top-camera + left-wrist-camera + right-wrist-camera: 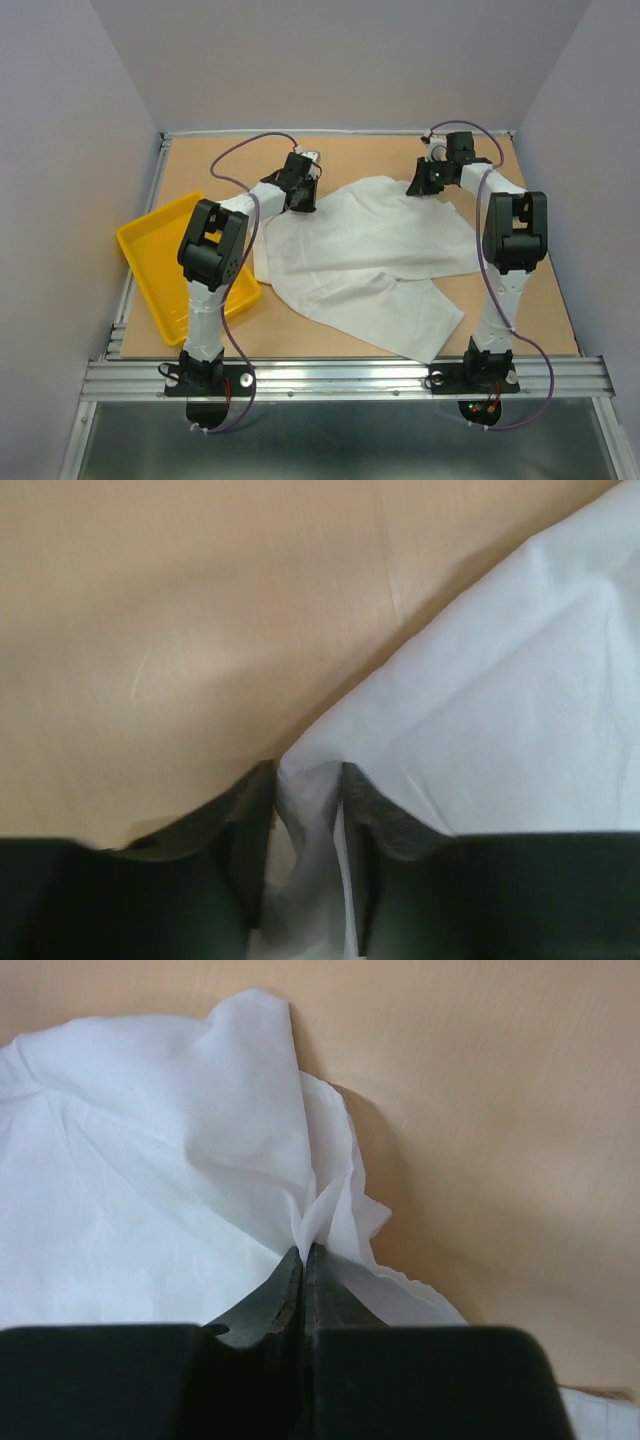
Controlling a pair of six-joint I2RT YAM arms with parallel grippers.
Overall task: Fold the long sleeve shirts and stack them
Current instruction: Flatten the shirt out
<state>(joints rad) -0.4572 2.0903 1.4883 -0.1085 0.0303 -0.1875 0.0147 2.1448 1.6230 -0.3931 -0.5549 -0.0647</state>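
Top external: white shirt [370, 250] spread out, creased, far corners bunched.

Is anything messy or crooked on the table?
Yes. The white shirt lies rumpled and slanted across the table, full of creases instead of flat. The yellow tray also sits crooked at the table's left edge, turned at an angle to it.
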